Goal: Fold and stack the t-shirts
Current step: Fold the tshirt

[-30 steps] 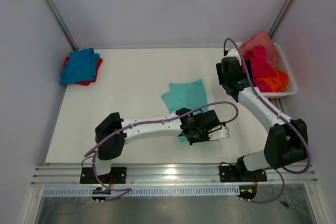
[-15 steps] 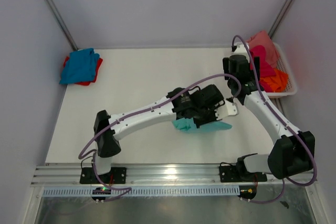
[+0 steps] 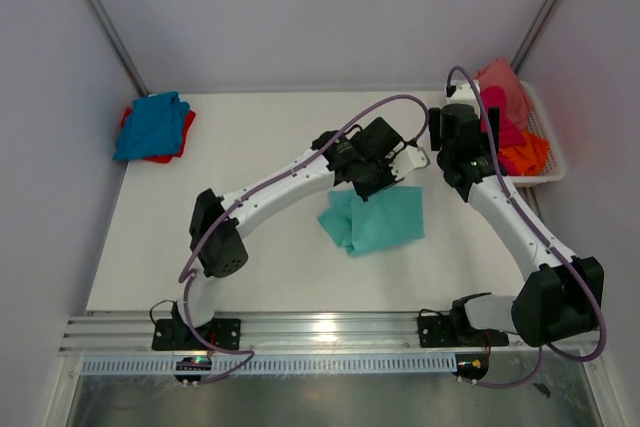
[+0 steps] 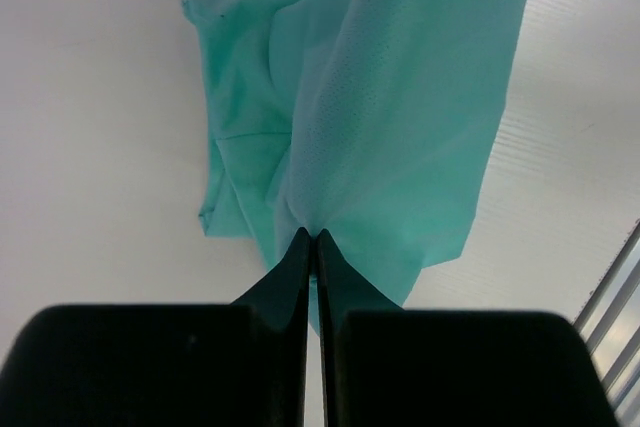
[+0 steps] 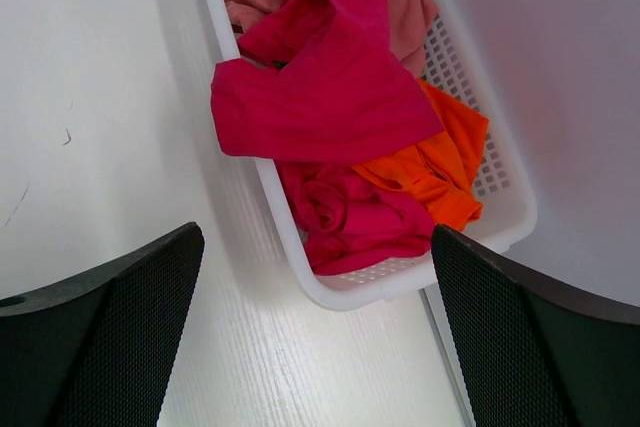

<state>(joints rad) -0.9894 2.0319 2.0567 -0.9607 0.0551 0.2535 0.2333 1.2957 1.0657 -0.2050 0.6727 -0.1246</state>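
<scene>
Your left pincer [image 4: 311, 236] is clamped on an edge of the mint-teal t-shirt [image 4: 400, 117] at frame centre, mid-fold it seems; next, lay it over flat and release.

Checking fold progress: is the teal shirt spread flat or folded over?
Partly folded: the teal shirt lies in layers, one edge pinched up by the left end effector.

I see bright, even light, with faint shadows on the table [image 3: 250, 147]. Glare streaks the near metal rail [image 3: 330, 325].
</scene>
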